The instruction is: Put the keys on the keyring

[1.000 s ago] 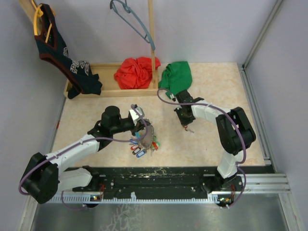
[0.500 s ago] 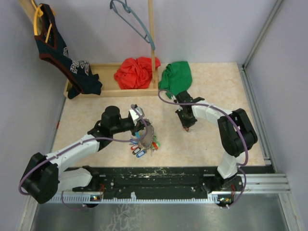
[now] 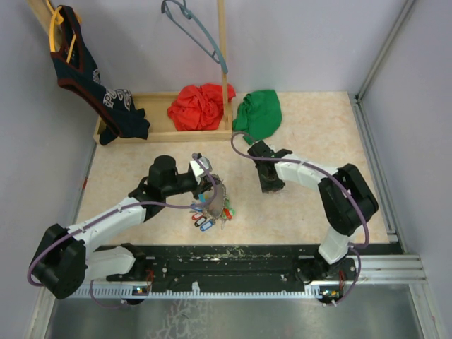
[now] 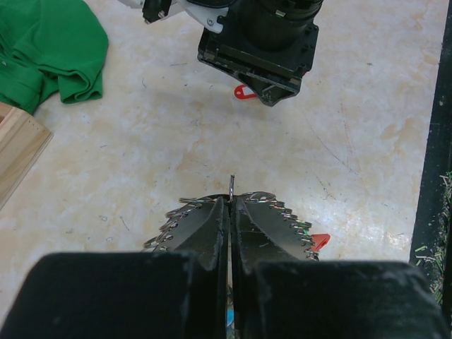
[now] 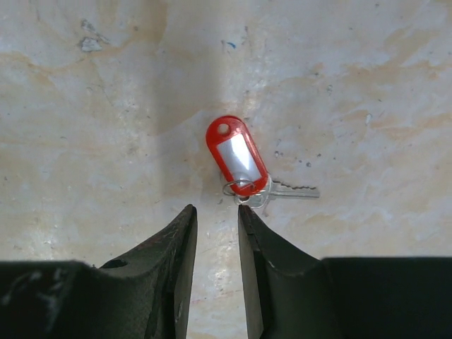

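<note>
Pinching the keyring (image 4: 232, 182) between pressed-together jaws at centre-left, the left gripper (image 3: 214, 187) holds the keys (image 3: 210, 215) unmoved. Further right, the right gripper (image 5: 215, 212) has swung over the loose red-tagged key (image 5: 236, 159), fingers slightly parted; a grasp looks imminent.

The red plastic key tag (image 5: 236, 157) had a white label window; the small silver metal key (image 5: 295, 189) was beside it. The beige marbled tabletop (image 5: 353, 85) was brown-veined. The black right gripper (image 5: 215, 213) was plain. The grey metal keyring (image 4: 232, 183) was bare steel. The bunch of small keys (image 3: 212, 215) carried red, green and blue tags. The crumpled green cloth (image 3: 258, 113) and crumpled red cloth (image 3: 200, 106) were plain, and the navy jersey (image 3: 92, 85) had maroon trim.
</note>
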Robot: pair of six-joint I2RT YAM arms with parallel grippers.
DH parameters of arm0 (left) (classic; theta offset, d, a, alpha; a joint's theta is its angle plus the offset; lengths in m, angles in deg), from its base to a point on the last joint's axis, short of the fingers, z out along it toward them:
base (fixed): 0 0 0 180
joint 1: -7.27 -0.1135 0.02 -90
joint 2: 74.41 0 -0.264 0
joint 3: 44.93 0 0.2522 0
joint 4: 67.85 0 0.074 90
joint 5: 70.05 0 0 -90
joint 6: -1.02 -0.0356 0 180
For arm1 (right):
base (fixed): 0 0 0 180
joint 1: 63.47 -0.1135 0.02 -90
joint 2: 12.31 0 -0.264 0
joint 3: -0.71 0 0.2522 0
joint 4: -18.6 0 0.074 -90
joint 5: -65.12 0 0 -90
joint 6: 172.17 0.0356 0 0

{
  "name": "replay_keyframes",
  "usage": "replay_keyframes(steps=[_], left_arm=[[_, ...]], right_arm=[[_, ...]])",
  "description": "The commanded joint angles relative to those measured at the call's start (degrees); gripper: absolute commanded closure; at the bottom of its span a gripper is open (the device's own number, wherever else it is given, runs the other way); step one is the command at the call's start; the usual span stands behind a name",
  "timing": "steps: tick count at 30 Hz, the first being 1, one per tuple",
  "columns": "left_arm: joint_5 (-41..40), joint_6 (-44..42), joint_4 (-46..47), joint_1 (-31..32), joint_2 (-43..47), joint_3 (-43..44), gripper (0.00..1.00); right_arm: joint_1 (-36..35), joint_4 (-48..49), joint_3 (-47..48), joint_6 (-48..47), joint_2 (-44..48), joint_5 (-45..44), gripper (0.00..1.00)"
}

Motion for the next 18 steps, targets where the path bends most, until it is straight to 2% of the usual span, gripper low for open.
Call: replay_keyframes(steps=[1, 8, 18], left_arm=[[0.64, -0.04, 0.88, 0.29, 1.41, 1.79, 1.00], [0.75, 0.04, 0.80, 0.33, 1.42, 1.88, 1.00], [0.59, -0.05, 0.71, 0.51, 1.64, 1.83, 1.00]], right_arm=[[-0.39, 1.42, 0.25, 4.54, 5.25, -5.75, 0.69], [-0.44, 5.65, -2.64, 11.31, 5.67, -7.92, 0.71], [-1.27, 8.00, -5.60, 14.97, 3.71, -9.72, 0.74]])
